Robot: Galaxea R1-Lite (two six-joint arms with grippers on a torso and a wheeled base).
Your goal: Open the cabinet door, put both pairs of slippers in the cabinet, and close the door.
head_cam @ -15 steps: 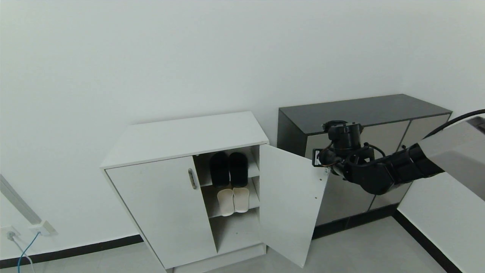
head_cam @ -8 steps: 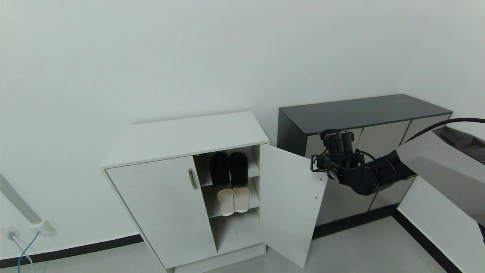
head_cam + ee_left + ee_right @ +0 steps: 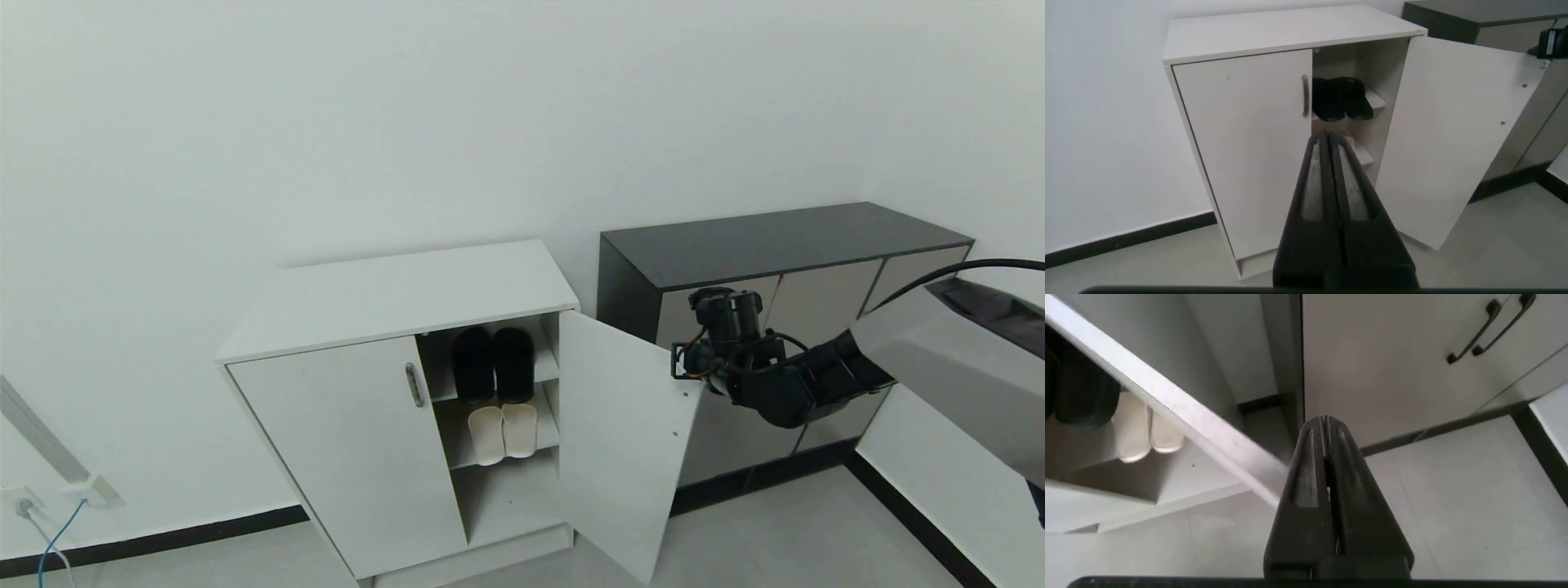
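Note:
The white cabinet (image 3: 392,302) has its left door shut and its right door (image 3: 624,433) swung open. Inside, black slippers (image 3: 494,363) lie on the upper shelf and white slippers (image 3: 504,431) on the shelf below. My right gripper (image 3: 682,363) is shut with nothing in it, at the top free corner of the open door, on its outer side. In the right wrist view the shut gripper (image 3: 1323,429) sits over the door's top edge (image 3: 1167,404). My left gripper (image 3: 1328,143) is shut and empty, held in front of the cabinet, facing the shelves.
A dark-topped cabinet (image 3: 784,237) with grey doors and black handles (image 3: 1486,331) stands against the wall just right of the open door. A white wall (image 3: 955,457) runs along the right. A wall socket with a blue cable (image 3: 57,523) sits at lower left.
My right arm has dropped a little and drawn in toward the door's top corner. The door's free edge has swung slightly toward me. The slippers have not moved.

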